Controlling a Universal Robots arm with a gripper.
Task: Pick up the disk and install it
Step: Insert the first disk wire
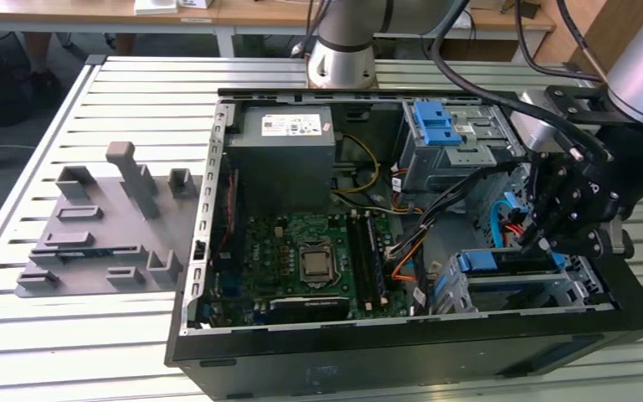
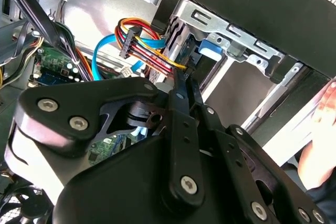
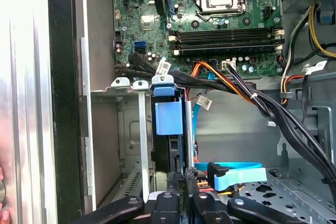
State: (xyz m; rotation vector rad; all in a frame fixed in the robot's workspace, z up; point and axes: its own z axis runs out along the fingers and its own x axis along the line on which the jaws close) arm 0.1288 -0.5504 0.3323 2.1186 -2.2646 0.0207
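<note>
The gripper (image 1: 536, 244), at the right of the exterior view, is narrowed on the rear edge of the disk (image 3: 169, 129), which stands on edge in the drive cage (image 1: 522, 280). Install step, nearly seated. Next calls for 1 straight push, avoiding the cables (image 3: 247, 95).

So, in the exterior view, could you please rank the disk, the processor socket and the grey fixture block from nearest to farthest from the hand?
1. The disk, in the bay beside the hand.
2. The processor socket, mid-motherboard.
3. The grey fixture block, outside the case, exterior view's left.
</note>
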